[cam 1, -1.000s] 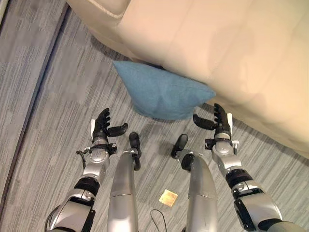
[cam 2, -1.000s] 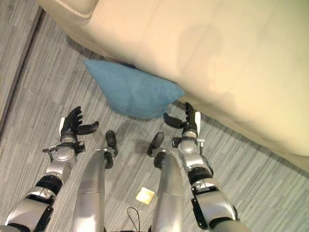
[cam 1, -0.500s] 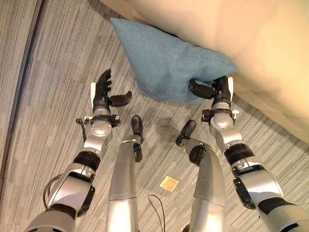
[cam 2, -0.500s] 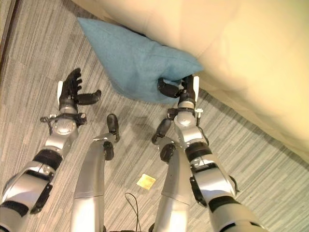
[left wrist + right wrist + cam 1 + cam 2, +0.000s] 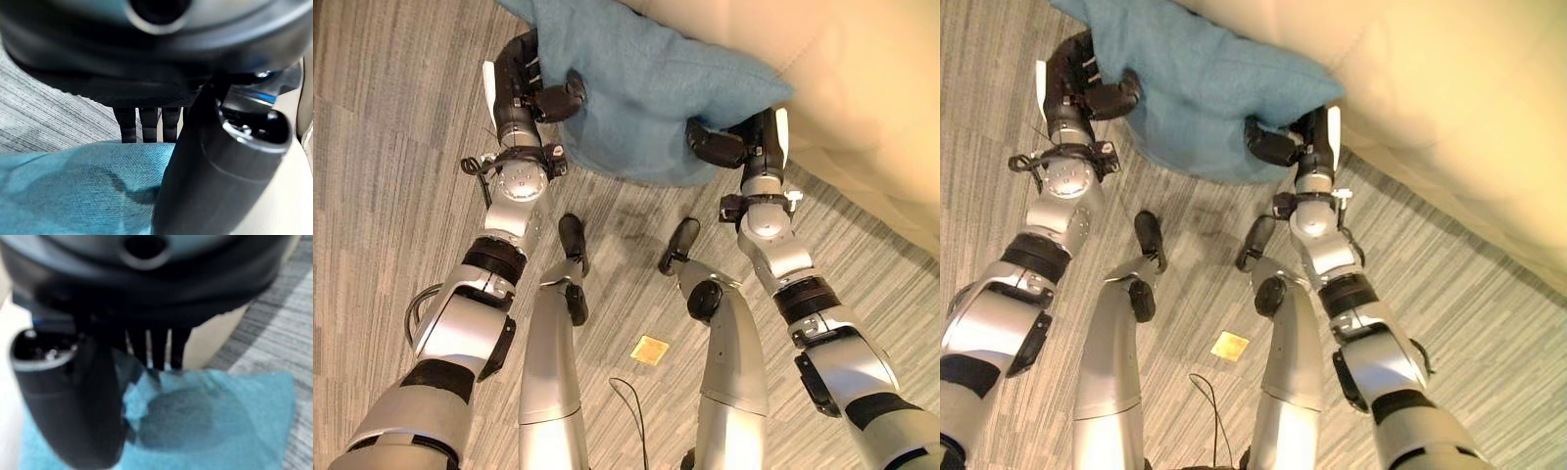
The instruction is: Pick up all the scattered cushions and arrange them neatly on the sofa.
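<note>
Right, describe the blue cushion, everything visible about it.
The blue cushion is a soft, plump pillow covered in teal woven-looking fabric, with pointed corners. It sits against the front of the beige sofa, above the grey striped floor. The left hand is closing on its left edge, thumb over the cloth, and the right hand is closing on its lower right corner. The fabric dents where the right thumb presses.

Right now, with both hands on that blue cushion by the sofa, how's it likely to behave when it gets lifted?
The blue cushion looks soft: its cloth dents under the right hand's thumb, so it will probably sag between the grips rather than stay flat. It is likely light for its bulk. The woven cover looks grippy, so the left hand should not slip.
</note>
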You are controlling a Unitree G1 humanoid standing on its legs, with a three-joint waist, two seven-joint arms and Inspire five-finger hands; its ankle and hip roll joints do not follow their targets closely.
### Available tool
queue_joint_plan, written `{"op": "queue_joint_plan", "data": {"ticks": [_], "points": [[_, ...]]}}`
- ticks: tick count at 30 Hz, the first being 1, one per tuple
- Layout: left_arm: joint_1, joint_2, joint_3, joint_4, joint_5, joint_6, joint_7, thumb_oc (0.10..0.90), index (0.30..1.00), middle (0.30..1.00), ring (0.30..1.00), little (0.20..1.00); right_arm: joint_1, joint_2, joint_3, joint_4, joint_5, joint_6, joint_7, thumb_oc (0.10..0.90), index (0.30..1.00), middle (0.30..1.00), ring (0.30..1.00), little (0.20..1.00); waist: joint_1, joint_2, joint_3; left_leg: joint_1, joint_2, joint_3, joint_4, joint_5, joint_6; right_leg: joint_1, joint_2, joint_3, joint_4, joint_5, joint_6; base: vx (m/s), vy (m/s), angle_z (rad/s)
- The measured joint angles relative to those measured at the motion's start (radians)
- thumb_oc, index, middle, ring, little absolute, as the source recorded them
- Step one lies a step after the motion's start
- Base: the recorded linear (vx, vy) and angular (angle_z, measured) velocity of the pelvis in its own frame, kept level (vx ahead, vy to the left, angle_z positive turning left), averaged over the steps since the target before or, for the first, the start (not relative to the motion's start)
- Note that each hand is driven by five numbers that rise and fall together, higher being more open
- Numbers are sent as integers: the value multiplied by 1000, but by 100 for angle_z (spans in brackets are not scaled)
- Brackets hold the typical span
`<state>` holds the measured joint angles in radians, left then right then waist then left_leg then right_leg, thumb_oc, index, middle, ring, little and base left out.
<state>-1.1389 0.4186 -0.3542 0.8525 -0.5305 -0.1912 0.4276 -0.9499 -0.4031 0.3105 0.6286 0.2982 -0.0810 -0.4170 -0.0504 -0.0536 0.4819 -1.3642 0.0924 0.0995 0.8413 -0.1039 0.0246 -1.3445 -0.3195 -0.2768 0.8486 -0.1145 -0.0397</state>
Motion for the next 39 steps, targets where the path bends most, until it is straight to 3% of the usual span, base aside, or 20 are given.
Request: {"op": "queue_joint_plan", "data": {"ticks": [6,7,8,9,10,11,15,18,19,22,27,30,31,32,37,38,39], "points": [[185,-19,45,-132,0,1,0,400,300,300,300,300,85,26,-5,-56,-20,1,19,400,300,300,300,300,-14,-6,0,171,-8,34,-110,16,15,152,6,12,-109,36,26,0,7,-2],[212,-24,48,-142,0,1,0,400,300,300,300,300,103,30,-4,-59,-26,-2,21,400,300,300,300,300,-15,-8,-27,174,-10,34,-121,17,16,154,8,13,-121,40,29,0,0,0],[275,-28,95,-236,0,4,-1,400,300,300,300,300,141,32,-30,-112,-57,-2,28,400,300,300,300,300,-9,-18,-26,224,-12,49,-170,29,17,197,7,9,-156,46,31,-31,-34,-1],[327,-43,121,-274,1,4,-1,400,300,300,300,300,165,43,-35,-120,-60,-1,42,400,300,300,300,300,-2,-31,16,342,-21,58,-240,52,10,302,14,7,-212,68,32,-43,-43,-4],[461,-91,119,-300,7,-8,0,400,300,300,300,300,300,81,-34,-140,-83,-23,45,400,300,300,300,300,3,-29,-131,329,-26,55,-277,47,7,286,22,7,-250,57,57,-47,-59,1],[568,-116,109,-349,24,-24,-2,400,300,300,300,300,418,108,-51,-176,-92,-50,47,400,300,300,300,300,9,-28,-206,359,-31,54,-309,50,2,311,23,4,-263,52,61,-35,-70,7],[837,-120,90,-483,66,-20,-44,400,300,300,300,300,710,141,-75,-301,-95,-50,97,400,300,300,300,300,16,-28,-205,659,-43,50,-491,80,-30,593,52,-24,-404,60,73,27,-79,-4],[1095,-101,61,-576,102,-19,-141,400,300,300,300,300,981,100,-89,-429,-120,-47,178,400,300,300,300,300,8,-10,-231,1050,-31,22,-702,124,-64,971,107,-55,-593,58,109,247,-172,-12],[1150,-110,21,-597,102,-20,-156,400,300,300,300,300,1054,86,-115,-448,-123,-52,186,400,300,300,300,300,9,29,-328,1127,-6,16,-785,138,-85,1047,151,-77,-664,62,112,312,-330,-7],[1157,-116,33,-580,102,-17,-179,400,300,300,300,300,1062,79,-128,-440,-147,-50,224,400,300,300,300,300,10,45,-344,1217,20,26,-818,154,-108,1149,199,-73,-731,88,103,163,-198,-12],[1149,-137,44,-550,122,-10,-194,400,300,300,300,300,1061,62,-133,-437,-163,-53,237,400,300,300,300,300,1,54,-359,1289,45,11,-790,162,-119,1258,238,-68,-785,88,88,71,-78,-7],[1164,-145,44,-536,122,2,-198,400,300,300,300,300,1060,58,-131,-436,-166,-50,240,400,300,300,300,300,10,38,-360,1281,51,-7,-680,163,-119,1288,248,-32,-803,85,68,70,-19,-32],[1172,-149,43,-532,122,1,-199,400,300,300,300,300,1065,60,-129,-434,-166,-48,240,400,300,300,300,300,13,9,-350,1227,32,-53,-580,148,-127,1309,237,-8,-823,101,33,134,43,-55],[1174,-155,41,-514,122,2,-199,400,300,300,300,300,1069,56,-126,-433,-167,-38,241,400,300,300,300,300,31,-4,-354,1222,5,-105,-598,125,-132,1325,226,13,-850,102,26,147,66,-44],[1175,-167,26,-496,127,41,-218,400,300,300,300,300,1069,49,-134,-402,-168,-30,238,400,300,300,300,300,39,-28,-342,1138,-53,-124,-745,130,-122,1354,242,58,-891,108,31,135,89,-31],[1179,-166,27,-494,127,45,-217,400,300,300,300,300,1068,49,-130,-402,-168,-25,239,400,300,300,300,300,43,-27,-342,1128,-60,-134,-763,134,-116,1358,249,74,-894,109,34,253,223,-96],[1191,-160,26,-477,130,48,-217,400,300,300,300,300,1074,50,-117,-402,-175,-16,244,400,300,300,300,300,52,-7,-348,1164,-55,-136,-807,167,-85,1376,282,119,-892,109,60,235,264,-128]]}}
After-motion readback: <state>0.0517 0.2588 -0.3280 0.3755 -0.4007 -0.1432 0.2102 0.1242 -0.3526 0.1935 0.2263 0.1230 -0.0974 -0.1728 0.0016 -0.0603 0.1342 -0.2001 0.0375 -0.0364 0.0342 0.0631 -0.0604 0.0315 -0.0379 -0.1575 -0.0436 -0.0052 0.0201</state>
